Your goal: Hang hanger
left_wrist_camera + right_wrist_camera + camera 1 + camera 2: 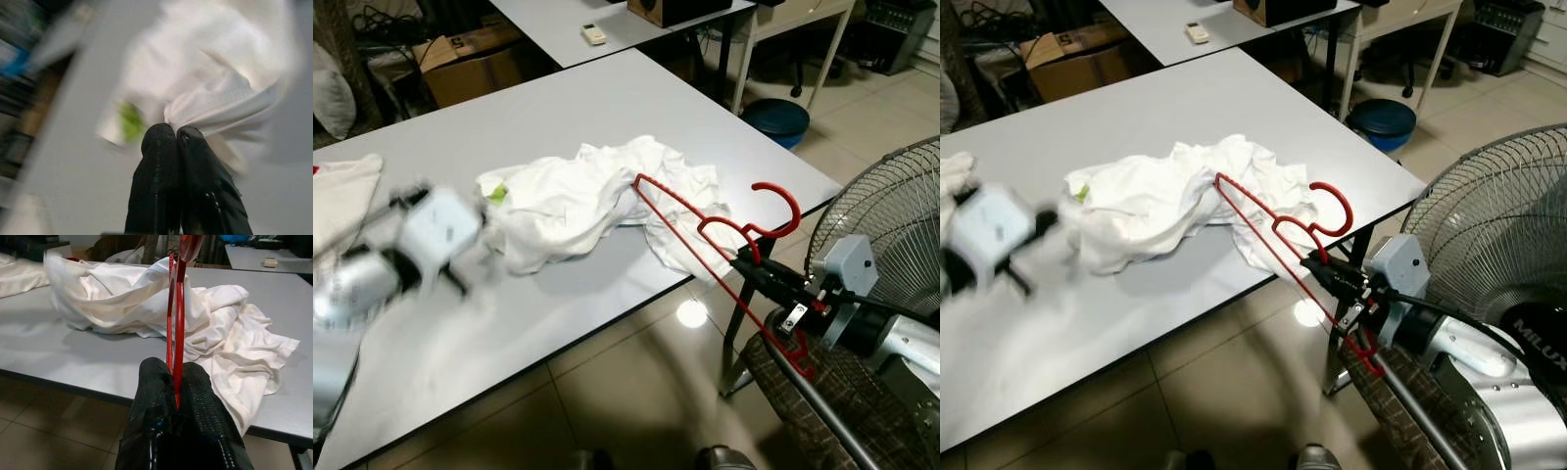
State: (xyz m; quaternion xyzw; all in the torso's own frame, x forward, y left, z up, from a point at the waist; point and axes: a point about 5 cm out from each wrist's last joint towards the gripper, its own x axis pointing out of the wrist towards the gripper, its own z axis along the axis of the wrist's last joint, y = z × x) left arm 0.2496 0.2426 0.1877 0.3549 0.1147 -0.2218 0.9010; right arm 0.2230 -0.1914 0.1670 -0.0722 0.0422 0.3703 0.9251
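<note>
My right gripper is clamped on the red hanger near its neck, just off the table edge. The hanger's long axis runs away from my fingers, far shoulder over the white shirt. My left gripper pinches shirt cloth at its far end.

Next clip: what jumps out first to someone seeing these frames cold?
The red hanger, pinched in the right gripper at the table's near edge, one end reaching over the crumpled white garment. The left gripper, blurred, is shut on that garment's edge. A large fan stands at right.
</note>
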